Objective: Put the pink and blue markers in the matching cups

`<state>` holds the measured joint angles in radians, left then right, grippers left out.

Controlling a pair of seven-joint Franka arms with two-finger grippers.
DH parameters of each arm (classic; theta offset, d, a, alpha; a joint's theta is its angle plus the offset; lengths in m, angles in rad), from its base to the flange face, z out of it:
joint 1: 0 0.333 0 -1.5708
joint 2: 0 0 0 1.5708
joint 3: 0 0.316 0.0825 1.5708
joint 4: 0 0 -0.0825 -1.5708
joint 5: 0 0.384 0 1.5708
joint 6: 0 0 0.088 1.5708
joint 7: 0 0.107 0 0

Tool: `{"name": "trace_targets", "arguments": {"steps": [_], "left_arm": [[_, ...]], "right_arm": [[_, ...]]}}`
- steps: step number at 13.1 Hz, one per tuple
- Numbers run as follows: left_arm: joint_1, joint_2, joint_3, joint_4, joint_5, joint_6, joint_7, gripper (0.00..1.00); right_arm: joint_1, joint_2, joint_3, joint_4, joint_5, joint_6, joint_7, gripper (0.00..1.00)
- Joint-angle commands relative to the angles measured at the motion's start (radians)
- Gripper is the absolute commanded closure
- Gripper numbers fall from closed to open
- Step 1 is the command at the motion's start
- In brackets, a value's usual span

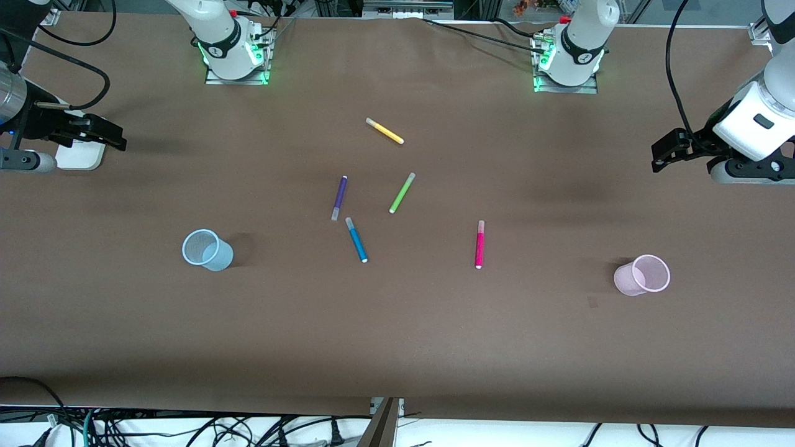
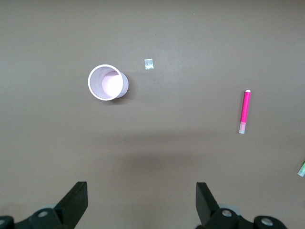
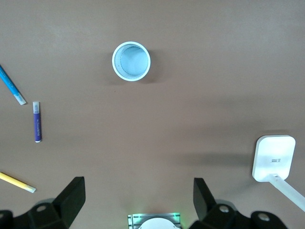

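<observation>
Brown paper covers the whole table (image 1: 397, 335), with plenty of free room around everything. Both arms wait up at their own ends: left gripper (image 2: 142, 202) and right gripper (image 3: 139, 198), fingers wide apart and empty. The pink marker (image 1: 479, 244) lies flat, long axis running toward the camera, closer to the left arm and its pink cup (image 1: 643, 274). The blue marker (image 1: 356, 239) lies slightly slanted, right next to the purple pen (image 1: 339, 197), leaning toward the right arm's half, where the blue cup (image 1: 207, 250) stands. Green pen (image 1: 402, 193) and yellow pen (image 1: 384, 131) sit farther back. Looks like each arm takes its own color.
</observation>
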<state>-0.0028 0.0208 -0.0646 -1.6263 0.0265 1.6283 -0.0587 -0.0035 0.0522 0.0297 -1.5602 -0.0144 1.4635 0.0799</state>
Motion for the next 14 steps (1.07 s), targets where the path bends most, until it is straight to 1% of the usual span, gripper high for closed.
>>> {"name": "trace_targets", "arguments": {"steps": [1,4,6,7,8,10,12,14], "left_arm": [[-0.002,0.004,0.0,0.014,-0.011,-0.01,0.004,0.0],[-0.002,0.004,0.0,0.014,-0.011,-0.01,0.004,0.0],[-0.002,0.004,-0.001,0.013,-0.013,-0.013,0.0,0.0],[-0.002,0.004,0.0,0.013,-0.013,-0.03,0.005,0.0],[-0.002,0.004,0.0,0.013,-0.013,-0.039,0.005,0.0],[-0.006,0.028,-0.001,0.009,-0.013,-0.063,0.005,0.0],[-0.02,0.073,-0.021,0.002,-0.013,-0.151,0.007,0.0],[-0.022,0.118,-0.044,-0.018,-0.013,-0.142,-0.009,0.0]], "right_arm": [[-0.015,0.012,0.012,0.029,0.014,-0.019,-0.009,0.0],[-0.013,0.012,0.015,0.031,0.016,-0.003,0.001,0.0],[0.002,0.041,0.016,0.028,0.05,0.052,-0.012,0.0],[0.049,0.099,0.016,0.029,0.047,0.058,-0.011,0.0],[0.086,0.128,0.015,0.031,0.053,0.064,-0.002,0.0],[0.16,0.197,0.016,0.042,0.051,0.165,-0.012,0.0],[0.23,0.291,0.016,0.048,0.045,0.251,-0.008,0.0],[0.295,0.375,0.015,0.06,0.041,0.34,-0.003,0.0]]}}
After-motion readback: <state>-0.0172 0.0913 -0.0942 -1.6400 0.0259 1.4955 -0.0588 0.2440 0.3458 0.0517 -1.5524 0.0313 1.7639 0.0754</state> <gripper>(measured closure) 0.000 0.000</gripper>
